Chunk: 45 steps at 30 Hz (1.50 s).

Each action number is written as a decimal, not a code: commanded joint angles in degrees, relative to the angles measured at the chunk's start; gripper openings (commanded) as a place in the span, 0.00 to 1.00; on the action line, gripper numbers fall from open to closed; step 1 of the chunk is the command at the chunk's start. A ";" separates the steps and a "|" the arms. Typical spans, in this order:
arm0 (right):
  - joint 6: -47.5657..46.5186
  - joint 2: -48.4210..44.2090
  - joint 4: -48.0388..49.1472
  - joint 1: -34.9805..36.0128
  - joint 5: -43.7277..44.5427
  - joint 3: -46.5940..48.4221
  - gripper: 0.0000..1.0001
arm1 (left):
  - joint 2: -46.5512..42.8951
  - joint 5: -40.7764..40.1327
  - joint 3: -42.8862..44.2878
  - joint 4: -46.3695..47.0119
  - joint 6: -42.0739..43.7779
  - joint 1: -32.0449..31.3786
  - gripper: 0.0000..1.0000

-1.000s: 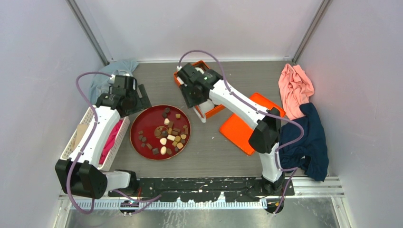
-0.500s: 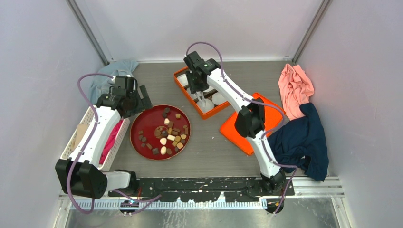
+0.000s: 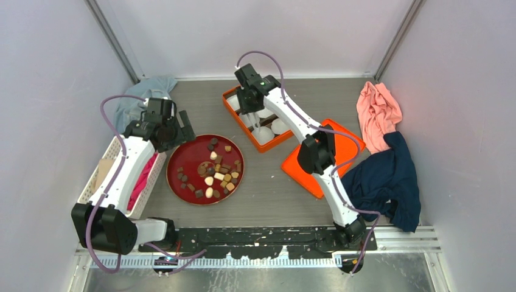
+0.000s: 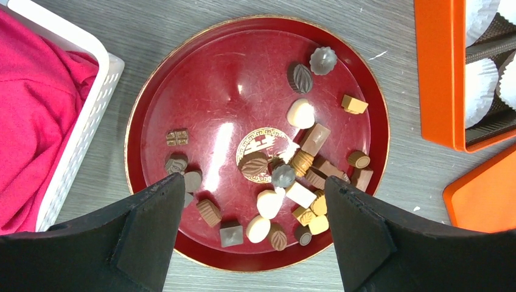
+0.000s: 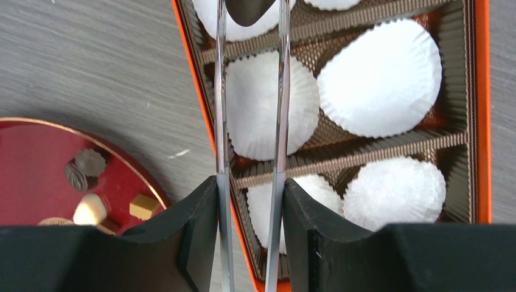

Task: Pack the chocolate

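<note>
The chocolate (image 3: pixel 218 173) (image 4: pixel 302 114), several small dark, tan and cream pieces, lies on a round red plate (image 3: pixel 176 159) (image 4: pixel 201 79). My left gripper (image 3: pixel 182 131) (image 4: pixel 254 181) hangs open above the plate's back left edge, holding nothing. My right gripper (image 3: pixel 251 112) (image 5: pixel 249 182) is shut on metal tongs (image 5: pixel 221 121) that reach over the orange box (image 3: pixel 230 100) (image 5: pixel 481 121). A dark piece of chocolate (image 5: pixel 246 11) sits between the tong tips, above a white paper cup. More white paper cups (image 5: pixel 377 79) fill the box's compartments.
A white basket (image 3: pixel 103 176) with pink cloth stands left of the plate. The orange lid (image 3: pixel 310 164) lies right of the box. A pink cloth (image 3: pixel 377 112) and a navy cloth (image 3: pixel 389 182) lie at the right, a grey-blue cloth (image 3: pixel 146 88) at the back left.
The right arm has stretched out, carrying the tongs back over the orange box. The left gripper has hardly moved.
</note>
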 commanded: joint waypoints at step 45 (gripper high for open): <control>0.39 7.26 6.26 -0.77 -3.48 9.07 0.52 | -1.05 0.48 -2.33 1.73 0.07 0.18 0.84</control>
